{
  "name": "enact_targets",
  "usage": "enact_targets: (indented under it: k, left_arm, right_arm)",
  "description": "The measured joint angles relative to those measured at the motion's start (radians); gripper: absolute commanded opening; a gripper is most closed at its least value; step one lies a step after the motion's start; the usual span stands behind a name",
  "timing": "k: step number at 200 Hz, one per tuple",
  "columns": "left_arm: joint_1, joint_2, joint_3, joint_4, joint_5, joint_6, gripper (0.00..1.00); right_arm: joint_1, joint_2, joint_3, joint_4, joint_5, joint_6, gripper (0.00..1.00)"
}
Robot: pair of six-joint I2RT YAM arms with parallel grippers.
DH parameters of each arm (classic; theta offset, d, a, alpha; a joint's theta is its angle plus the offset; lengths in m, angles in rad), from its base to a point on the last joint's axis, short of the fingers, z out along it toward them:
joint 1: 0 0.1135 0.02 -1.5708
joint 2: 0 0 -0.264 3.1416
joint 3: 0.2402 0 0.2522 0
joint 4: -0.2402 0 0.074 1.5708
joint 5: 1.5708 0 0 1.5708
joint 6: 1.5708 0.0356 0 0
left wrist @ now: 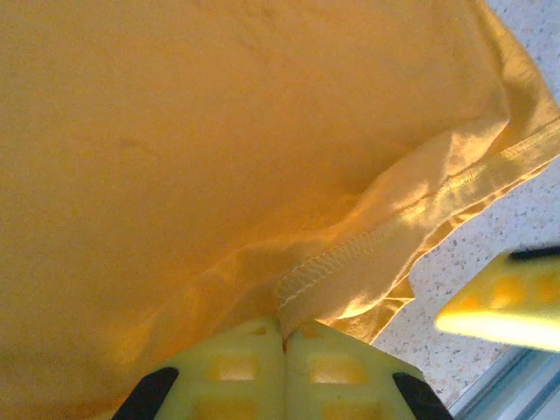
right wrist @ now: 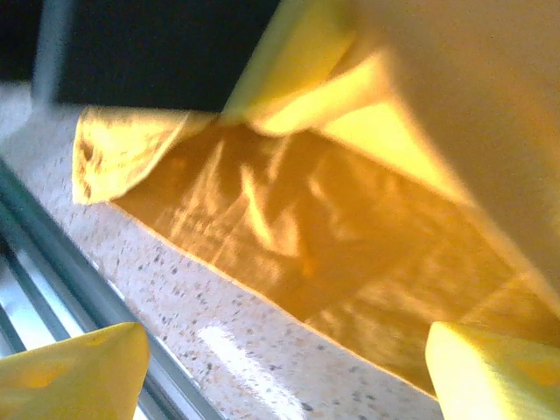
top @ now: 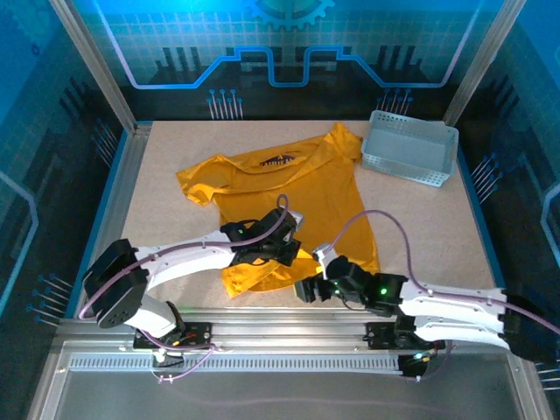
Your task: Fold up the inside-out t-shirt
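Speckled table under everything. The inside-out t-shirt is spread on it. Its long axis runs away from both grippers, collar end far and skewed right, hem end near. The pale basket is far ahead of the right gripper, just beside the far sleeve; can't tell if it touches.

The left gripper is at the near hem, jaws clamped together on the stitched edge, cloth pinched right at the tips. The right gripper is just right of it, jaws wide, holding nothing, with the hem lying ahead and bare table between its fingers.

My read: the free hem corner lies ahead-right of the right gripper, so that arm is nearer and should take it next.
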Motion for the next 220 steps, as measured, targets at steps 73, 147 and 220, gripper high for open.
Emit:
enact_targets:
  k: [73,147,220]
  left_arm:
    - [0.057,-0.086,0.001,0.007,0.05,0.0,0.05]
    - [0.087,-0.113,0.066,0.006,0.072,0.004,0.07]
    - [0.087,-0.118,0.104,0.001,0.095,0.005,0.08]
  right_arm:
    - [0.08,0.273,-0.025,0.407,0.129,-0.063,0.83]
    - [0.043,0.422,-0.022,0.55,0.143,-0.07,0.83]
    - [-0.043,0.581,0.057,0.607,0.13,-0.058,0.83]
